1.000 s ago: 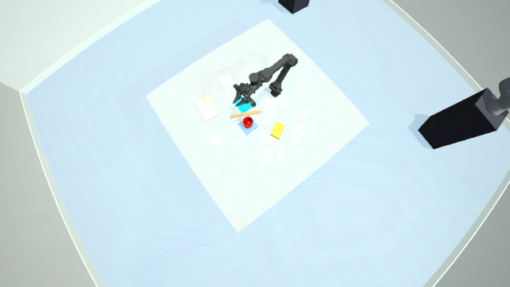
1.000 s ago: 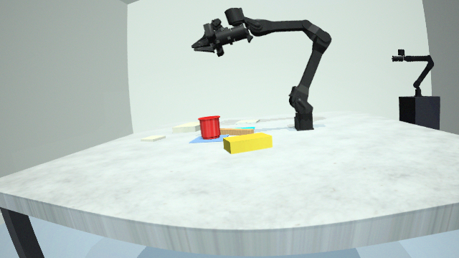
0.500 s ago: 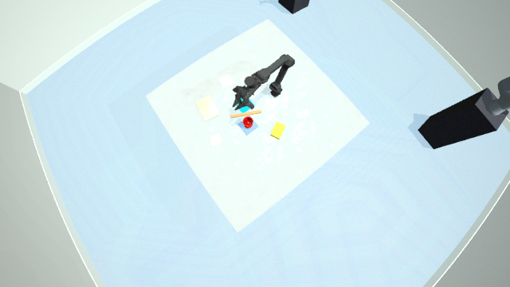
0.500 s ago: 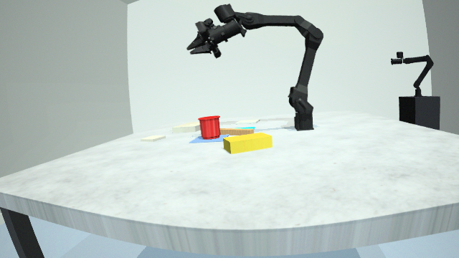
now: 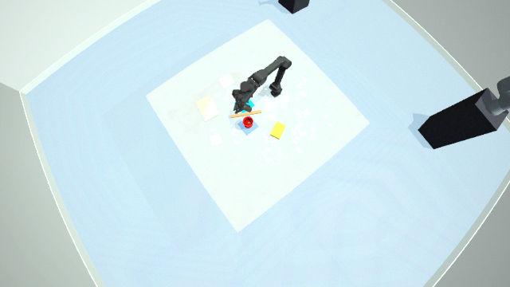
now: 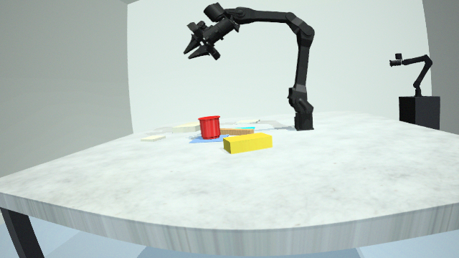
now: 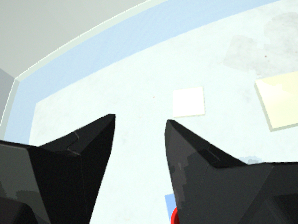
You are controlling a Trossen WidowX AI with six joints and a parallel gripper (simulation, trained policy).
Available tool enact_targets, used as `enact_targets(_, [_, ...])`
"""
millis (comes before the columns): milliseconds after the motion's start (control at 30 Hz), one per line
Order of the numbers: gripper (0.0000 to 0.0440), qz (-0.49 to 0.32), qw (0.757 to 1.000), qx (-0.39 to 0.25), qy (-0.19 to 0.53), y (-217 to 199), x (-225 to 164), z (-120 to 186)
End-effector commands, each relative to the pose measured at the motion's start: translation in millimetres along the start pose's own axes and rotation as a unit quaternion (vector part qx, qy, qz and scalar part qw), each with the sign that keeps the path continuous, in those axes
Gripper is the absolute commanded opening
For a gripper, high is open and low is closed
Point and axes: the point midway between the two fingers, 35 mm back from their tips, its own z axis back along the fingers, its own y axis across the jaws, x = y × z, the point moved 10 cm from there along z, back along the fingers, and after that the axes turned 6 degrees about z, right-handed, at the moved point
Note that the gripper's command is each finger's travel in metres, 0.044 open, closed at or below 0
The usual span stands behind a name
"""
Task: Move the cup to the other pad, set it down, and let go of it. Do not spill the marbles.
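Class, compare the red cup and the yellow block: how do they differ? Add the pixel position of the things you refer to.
The red ribbed cup (image 5: 248, 122) (image 6: 209, 127) is round and hollow; the yellow rectangular block (image 5: 278, 130) (image 6: 247, 143) is box-shaped. The cup stands upright on a blue pad (image 5: 249, 131) (image 6: 201, 140); the block lies directly on the table (image 5: 255, 179) (image 6: 229, 190). Neither is gripped.

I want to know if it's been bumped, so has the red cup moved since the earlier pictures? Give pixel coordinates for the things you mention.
No, the red cup (image 5: 248, 122) (image 6: 209, 127) (image 7: 174, 216) stands at the same spot on the blue pad (image 5: 248, 131) (image 6: 201, 140) (image 7: 170, 201).
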Motion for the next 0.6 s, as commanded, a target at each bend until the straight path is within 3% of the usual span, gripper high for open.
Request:
enact_targets(0, [0.0143, -0.018, 1.000, -0.006, 0.020, 2, 0, -4])
enact_targets(567, [0.0128, -0.104, 0.984, -0.071, 0.126, 8, -5, -27])
